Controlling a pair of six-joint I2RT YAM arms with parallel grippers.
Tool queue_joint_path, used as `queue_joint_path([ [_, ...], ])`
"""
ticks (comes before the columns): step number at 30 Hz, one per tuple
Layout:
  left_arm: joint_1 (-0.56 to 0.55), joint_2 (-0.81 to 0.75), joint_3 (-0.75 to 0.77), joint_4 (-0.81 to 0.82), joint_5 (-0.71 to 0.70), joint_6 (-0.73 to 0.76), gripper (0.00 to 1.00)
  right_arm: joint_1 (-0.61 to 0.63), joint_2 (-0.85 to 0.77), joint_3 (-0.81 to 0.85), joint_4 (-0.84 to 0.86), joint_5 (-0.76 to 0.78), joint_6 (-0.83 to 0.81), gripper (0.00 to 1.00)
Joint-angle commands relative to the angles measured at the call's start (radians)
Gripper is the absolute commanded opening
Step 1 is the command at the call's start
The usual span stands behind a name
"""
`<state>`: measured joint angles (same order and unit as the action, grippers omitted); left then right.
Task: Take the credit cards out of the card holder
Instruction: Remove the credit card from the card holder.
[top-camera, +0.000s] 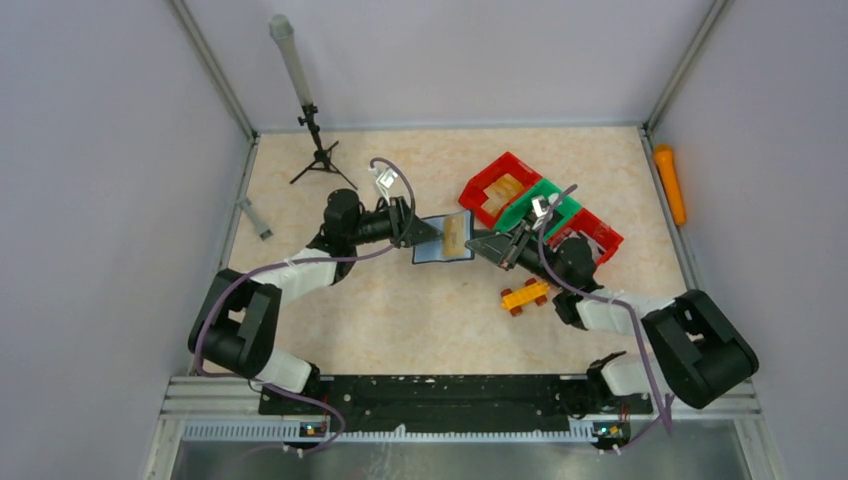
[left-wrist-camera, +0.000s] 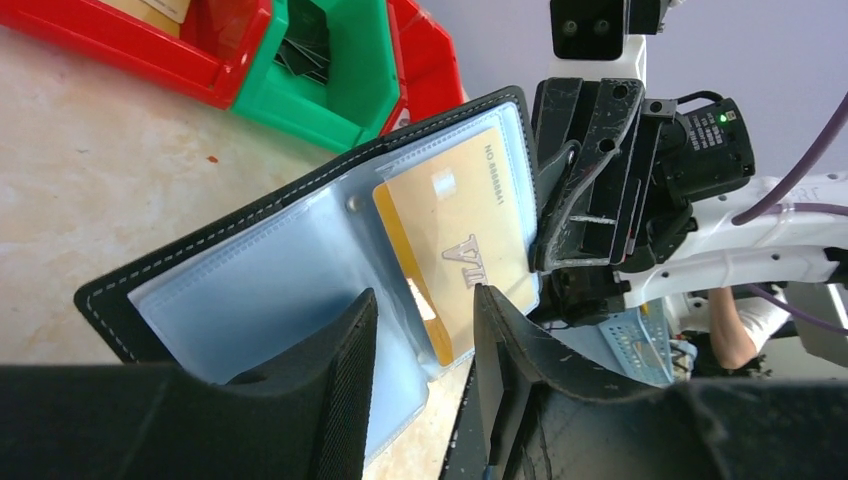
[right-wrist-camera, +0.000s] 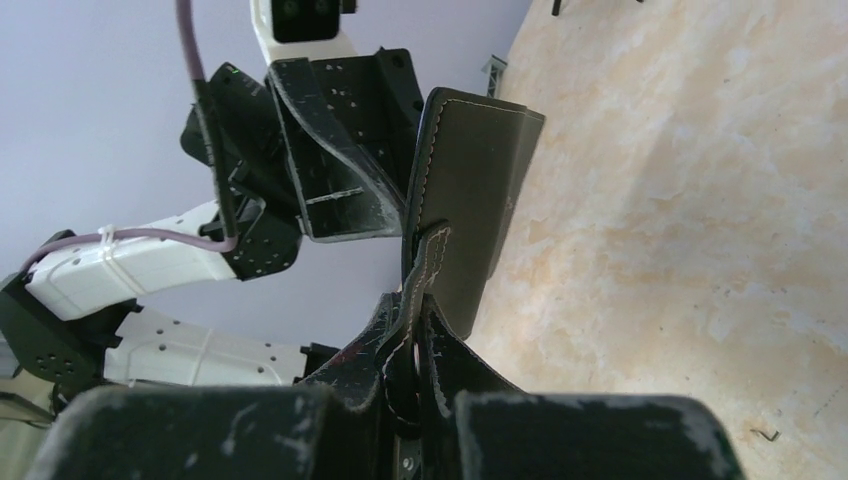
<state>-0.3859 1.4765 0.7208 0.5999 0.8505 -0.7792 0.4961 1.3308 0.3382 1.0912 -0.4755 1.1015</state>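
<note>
The card holder (left-wrist-camera: 260, 280) hangs open like a book, apparently lifted off the worktop (top-camera: 400, 330), between the two grippers. Its clear sleeves face the left gripper (left-wrist-camera: 425, 300) and its black back faces away from that gripper. One gold card (left-wrist-camera: 460, 240) sits in the sleeve on the half farther from the left gripper's base and next to the right gripper (right-wrist-camera: 412, 330). The card's long axis runs across the way the left gripper's fingers point. Its near long edge faces them and its far long edge lies along the holder's outer edge. Whether that near edge stands proud of the sleeve I cannot tell.

The left gripper's fingers stand apart, one on each side of the card's near edge, and they grip nothing yet. The right gripper is clamped tight on the holder's edge by the strap tab and holds the case steady from the opposite side.

The left arm is therefore the one placed to draw the card. The pull would likely have to go back across the card's length, towards the left gripper's own wrist, while the right gripper resists. The fingers probably need to advance a little before they close, or they may pinch the sleeve as well.

Beyond the holder from the left gripper lies a green bin (left-wrist-camera: 345, 105).
</note>
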Motion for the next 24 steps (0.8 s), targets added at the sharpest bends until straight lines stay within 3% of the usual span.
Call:
queue_joint_path([
  [1,0.005,0.016,-0.016,0.18,0.075,-0.095,0.44,-0.002,-0.073,0.024,0.067,-0.012,-0.002,0.0],
  [8,0.008,0.01,-0.023,0.242,0.096,-0.146,0.46,-0.002,-0.127,0.033,0.03,-0.014,-0.021,0.0],
  [19,0.016,0.134,-0.047,0.705,0.19,-0.463,0.43,0.004,-0.097,0.028,0.075,-0.035,-0.002,0.0],
  [24,0.016,0.121,-0.04,0.586,0.178,-0.388,0.43,0.007,-0.093,0.028,0.082,-0.031,-0.006,0.0],
])
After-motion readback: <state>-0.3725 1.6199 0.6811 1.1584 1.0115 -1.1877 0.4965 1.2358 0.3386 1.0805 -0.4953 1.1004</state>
